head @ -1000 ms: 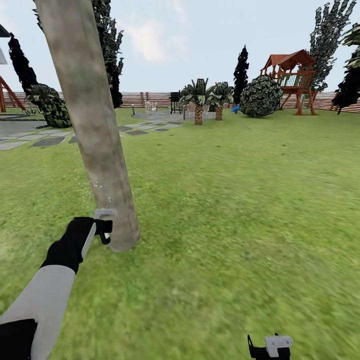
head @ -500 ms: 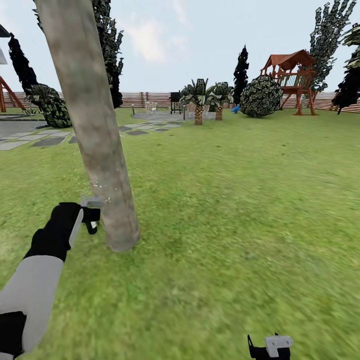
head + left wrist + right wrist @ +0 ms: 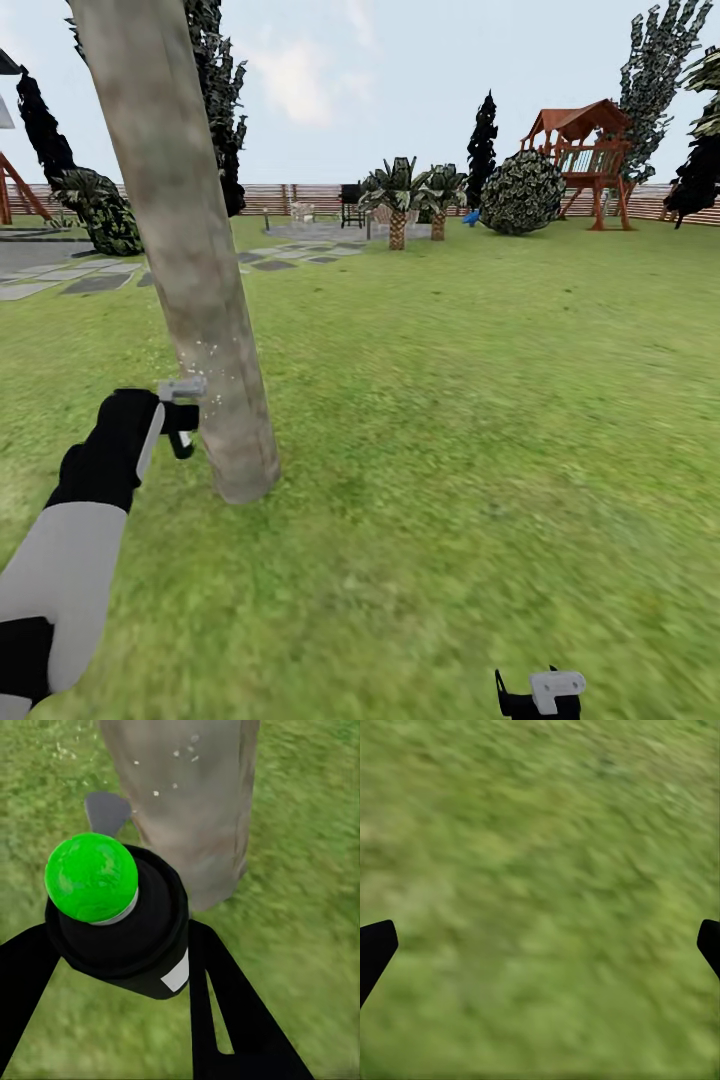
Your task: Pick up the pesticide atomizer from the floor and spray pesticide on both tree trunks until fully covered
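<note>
Far left: dark trees, stone paving (image 3: 70,275), slat fence (image 3: 290,195) along the far edge of the lawn (image 3: 480,420).

Near left: left gripper (image 3: 180,425) raised beside the trunk (image 3: 200,300), fingers (image 3: 225,1020) clamped on the atomizer (image 3: 116,919), a black body with a green ball cap. Nozzle (image 3: 182,388) aimed at the bark, a clear gap away from it. Pale specks of pesticide (image 3: 205,360) dotted on the low trunk just above nozzle height, also seen on the bark from the left wrist (image 3: 176,754).

Step in hand, by judgement: coating trunk 1 of 2. Only a small patch speckled so far; most of the column bare, so early in the job.

To do it well:
- Keep the nozzle square to the bark and a little off it, so the haze spreads rather than pooling in 1 spot.
- Sweep slowly up and down, then shift round the trunk for the hidden sides.
- Hold the grip firm; round body likely to twist between the fingers.
- Mind the wrist near the base (image 3: 245,485).

Middle distance: short palms (image 3: 415,200), round bush, red playhouse (image 3: 585,150) at far right.

Near right: right gripper (image 3: 540,695) low over grass, fingers wide apart, holding nothing.
</note>
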